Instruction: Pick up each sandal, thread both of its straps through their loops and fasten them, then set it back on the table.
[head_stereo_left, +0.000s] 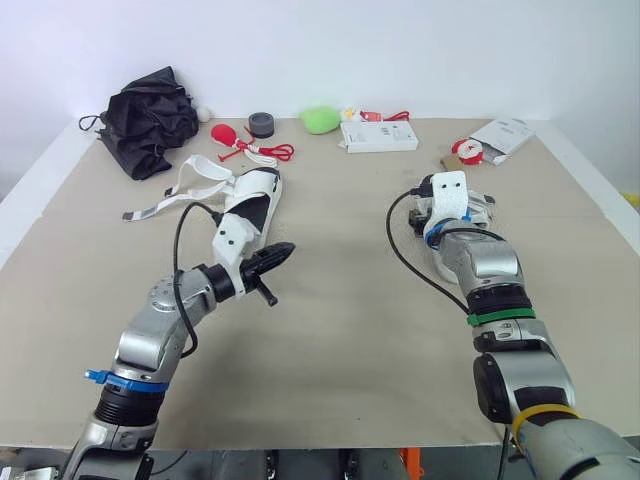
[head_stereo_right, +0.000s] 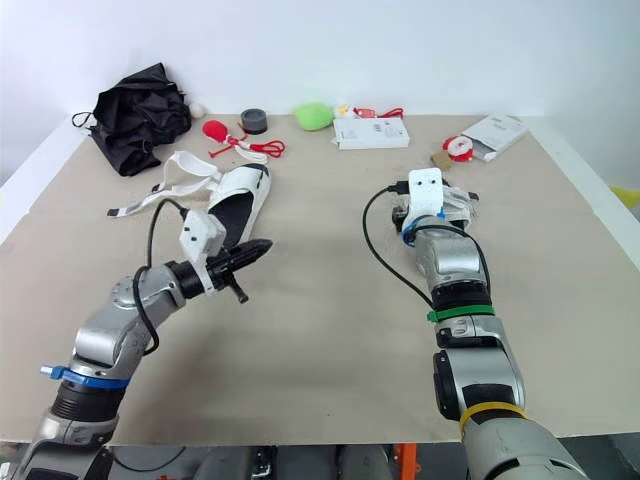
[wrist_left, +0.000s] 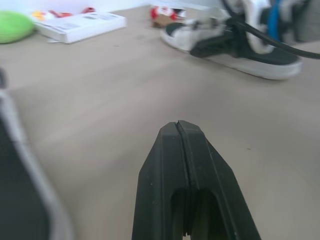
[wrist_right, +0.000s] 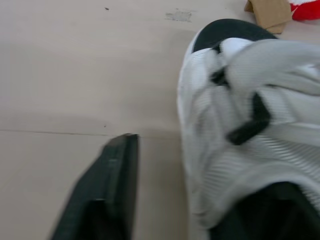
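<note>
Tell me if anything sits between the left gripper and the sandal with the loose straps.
Nothing visible does. The left gripper, shut, is right beside the sandal over bare table. The black bundle and tape roll lie beyond the sandal, out of the path.

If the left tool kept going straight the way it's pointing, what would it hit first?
The left tool points across bare table; the first thing is probably the right-hand sandal, though depth is unclear.

Left sandal (head_stereo_left: 258, 190) and right sandal (wrist_right: 225, 150) are white (black footbeds); table (head_stereo_left: 340, 330) is tan.
</note>
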